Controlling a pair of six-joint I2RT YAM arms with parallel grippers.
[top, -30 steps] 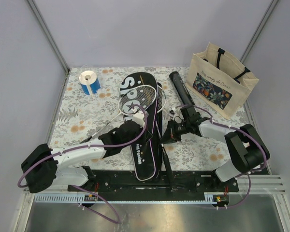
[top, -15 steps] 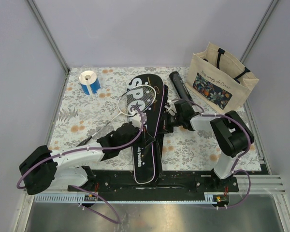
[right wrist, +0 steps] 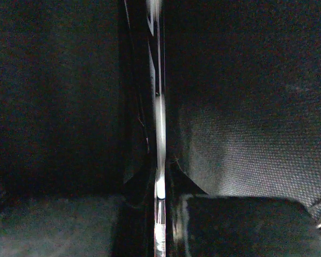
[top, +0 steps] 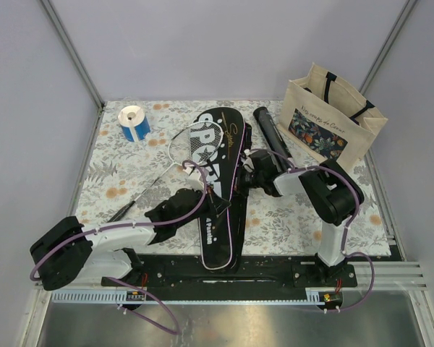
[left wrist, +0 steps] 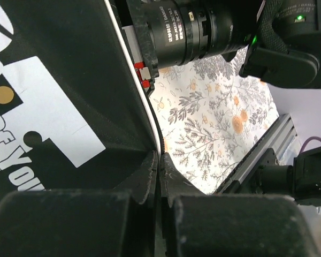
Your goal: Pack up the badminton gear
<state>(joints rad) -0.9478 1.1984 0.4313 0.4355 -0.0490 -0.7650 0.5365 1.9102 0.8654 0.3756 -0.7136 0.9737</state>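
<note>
The black racket case [top: 220, 246] lettered SPORT lies lengthwise mid-table, its upper part raised and twisted. A white-framed racket [top: 190, 144] lies across its upper left, handle pointing down-left. My left gripper [top: 206, 199] [left wrist: 160, 160] is shut on the case's [left wrist: 53, 80] white-piped right edge. My right gripper [top: 247, 177] [right wrist: 160, 171] is at the case's upper right edge. It is shut on a thin glossy white bar [right wrist: 159, 115] that looks like a racket frame, with dark case fabric on both sides. The long black tube [top: 269, 131] lies behind the right gripper.
A beige tote bag [top: 333, 119] stands at the back right. A blue-and-white tape roll [top: 134, 123] sits at the back left. The right arm [left wrist: 187, 32] is folded close beside the left gripper. Metal frame posts rise at the rear corners.
The case's upper part has shifted slightly right and turned, showing the SPORT lettering. The racket head has shifted left. My right gripper has moved up-left against the case. The left gripper has barely moved.
</note>
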